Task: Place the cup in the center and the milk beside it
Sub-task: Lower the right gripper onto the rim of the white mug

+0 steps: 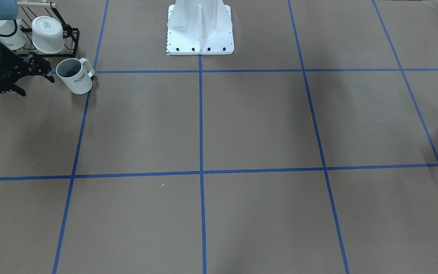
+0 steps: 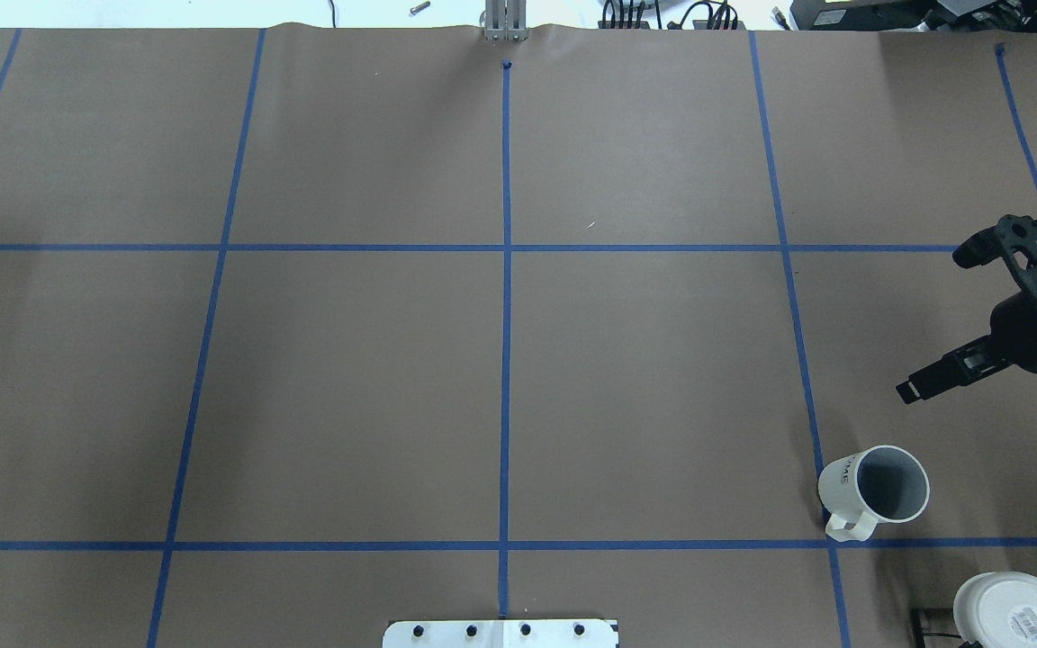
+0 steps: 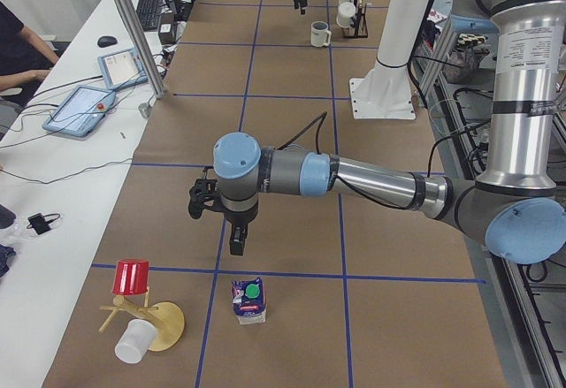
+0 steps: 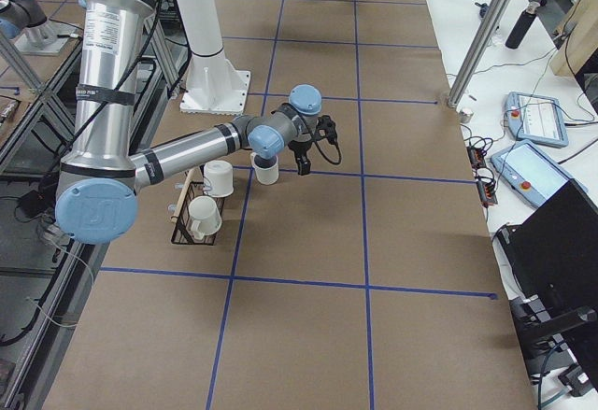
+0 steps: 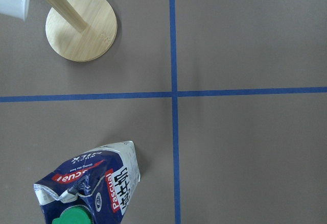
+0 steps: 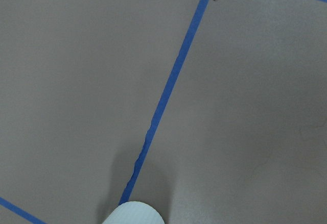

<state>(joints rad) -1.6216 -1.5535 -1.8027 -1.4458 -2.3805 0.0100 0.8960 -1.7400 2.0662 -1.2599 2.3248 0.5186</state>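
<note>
The cup (image 1: 75, 76) stands upright on the brown surface next to the wire rack, with "HOME" lettering and a dark grey inside; it also shows in the overhead view (image 2: 879, 490). My right gripper (image 2: 937, 322) is open and empty, beside the cup and apart from it. The milk (image 3: 250, 301) stands at the table's far left end, green cap up, and shows in the left wrist view (image 5: 92, 188). My left gripper (image 3: 217, 224) hovers near the milk; I cannot tell if it is open. The center (image 2: 507, 247) is bare, with a white fleck nearby.
A black wire rack (image 1: 70, 36) with white cups stands behind the cup. A wooden mug tree (image 5: 80, 26) with a red cup (image 3: 133, 277) stands by the milk. The robot's white base (image 1: 200, 28) is at the table's near edge. A side table holds tablets (image 3: 80, 110).
</note>
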